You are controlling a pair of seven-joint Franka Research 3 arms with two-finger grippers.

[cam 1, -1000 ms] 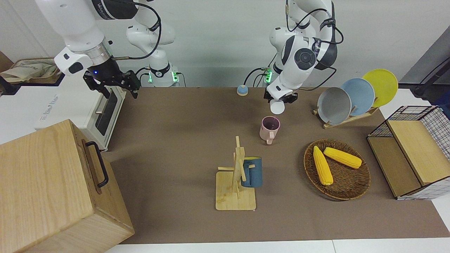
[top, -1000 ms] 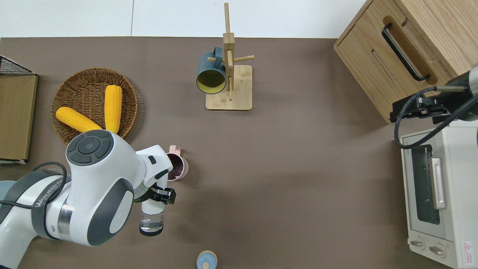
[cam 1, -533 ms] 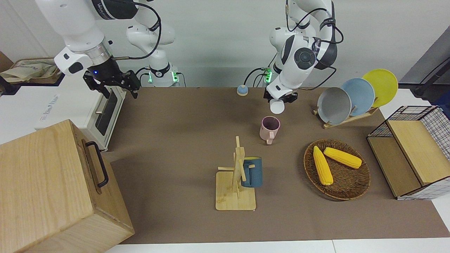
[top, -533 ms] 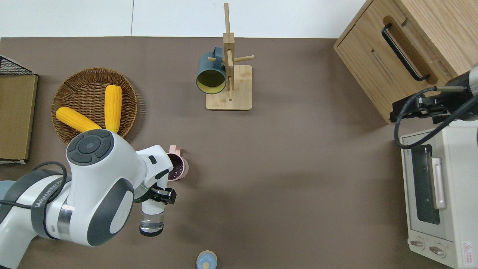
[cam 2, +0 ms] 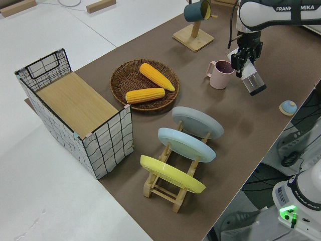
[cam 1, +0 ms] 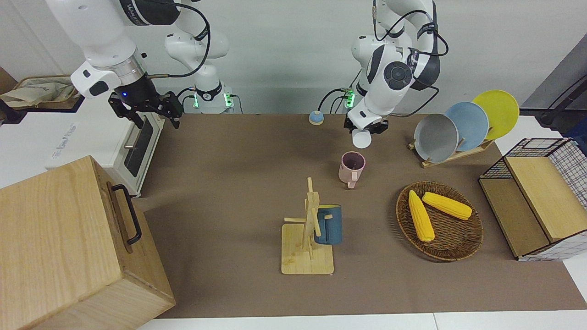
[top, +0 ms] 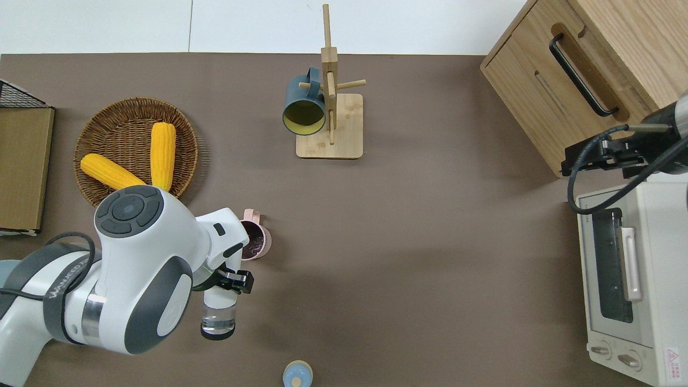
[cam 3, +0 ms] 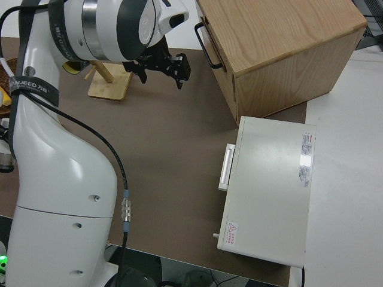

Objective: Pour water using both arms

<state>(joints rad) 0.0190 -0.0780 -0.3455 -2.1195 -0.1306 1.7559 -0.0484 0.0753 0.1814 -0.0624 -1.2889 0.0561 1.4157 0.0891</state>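
Observation:
My left gripper (top: 228, 280) is shut on a clear bottle (top: 218, 314) and holds it tilted over the brown mat, just nearer to the robots than a pink mug (top: 254, 243). The bottle also shows in the front view (cam 1: 362, 138) and the left side view (cam 2: 253, 84), under the left gripper (cam 1: 367, 126) (cam 2: 244, 59). The pink mug (cam 1: 351, 167) (cam 2: 220, 74) stands upright with a dark inside. The bottle is apart from the mug. A small blue cap (top: 297, 373) (cam 1: 315, 118) lies near the robots' edge. My right gripper (cam 1: 146, 110) (cam 3: 160, 66) is open, empty and parked.
A wooden mug tree (cam 1: 308, 238) holds a dark blue mug (cam 1: 328, 224). A wicker basket (cam 1: 454, 250) holds two corn cobs. A plate rack (cam 1: 458, 128), a wire crate (cam 1: 545, 197), a toaster oven (top: 629, 279) and a wooden box (cam 1: 69, 247) stand around the mat.
The left arm has held the bottle in the same place by the pink mug. The right arm has barely moved.

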